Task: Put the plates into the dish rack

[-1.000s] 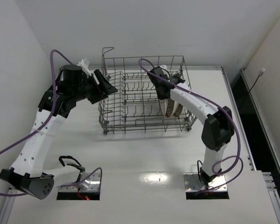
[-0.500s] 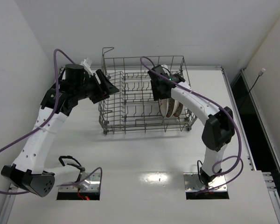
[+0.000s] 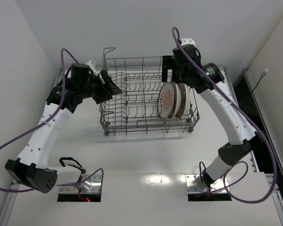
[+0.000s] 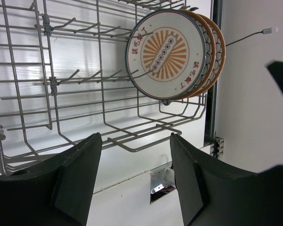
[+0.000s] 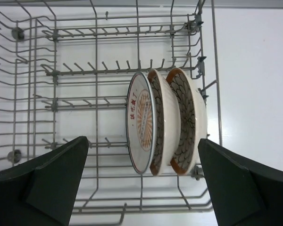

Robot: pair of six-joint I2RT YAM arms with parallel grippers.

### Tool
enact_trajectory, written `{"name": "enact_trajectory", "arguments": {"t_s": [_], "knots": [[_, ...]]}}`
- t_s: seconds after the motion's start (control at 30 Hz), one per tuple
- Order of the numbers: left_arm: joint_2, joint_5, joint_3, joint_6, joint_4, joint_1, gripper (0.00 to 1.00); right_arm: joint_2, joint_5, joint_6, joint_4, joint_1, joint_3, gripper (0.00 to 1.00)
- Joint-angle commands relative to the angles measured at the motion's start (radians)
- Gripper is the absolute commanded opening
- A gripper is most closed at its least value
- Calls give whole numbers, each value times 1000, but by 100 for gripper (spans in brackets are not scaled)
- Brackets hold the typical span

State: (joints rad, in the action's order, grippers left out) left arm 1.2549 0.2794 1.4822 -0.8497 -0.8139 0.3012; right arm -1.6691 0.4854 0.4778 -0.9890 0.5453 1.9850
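The grey wire dish rack stands at the back of the white table. Three plates stand on edge between the tines at its right end. The leftmost is white with an orange sunburst; beside it are two brown-patterned ones. My right gripper hovers above the plates, open wide and empty, its fingers well clear of them. My left gripper is at the rack's left wall, open with nothing between its fingers. It faces along the rack toward the plates.
The rack's left and middle rows of tines hold nothing. White walls close in behind and at the left. A dark gap runs along the table's right edge. Two mounting openings sit at the near edge.
My right gripper has opened, let go of the white sunburst plate and risen up and back out of the rack. The plate now stands beside the other two. The left arm barely shifted.
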Motion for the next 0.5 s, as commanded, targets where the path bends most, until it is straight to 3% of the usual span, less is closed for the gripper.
{"name": "enact_trajectory", "arguments": {"t_s": [0.0,0.2,0.3,0.47], "knots": [[3,-9,39,8,32,-10,57,92,-44,-22,-39,-18,8,100],[3,-42,29,18,50,-10,57,213,-169,-45,-51,-27,-124,100],[3,-69,29,18,50,-10,57,327,-191,-54,2,-27,-269,100],[23,-78,6,18,70,-10,57,445,-180,-45,23,-27,-353,100]]}}
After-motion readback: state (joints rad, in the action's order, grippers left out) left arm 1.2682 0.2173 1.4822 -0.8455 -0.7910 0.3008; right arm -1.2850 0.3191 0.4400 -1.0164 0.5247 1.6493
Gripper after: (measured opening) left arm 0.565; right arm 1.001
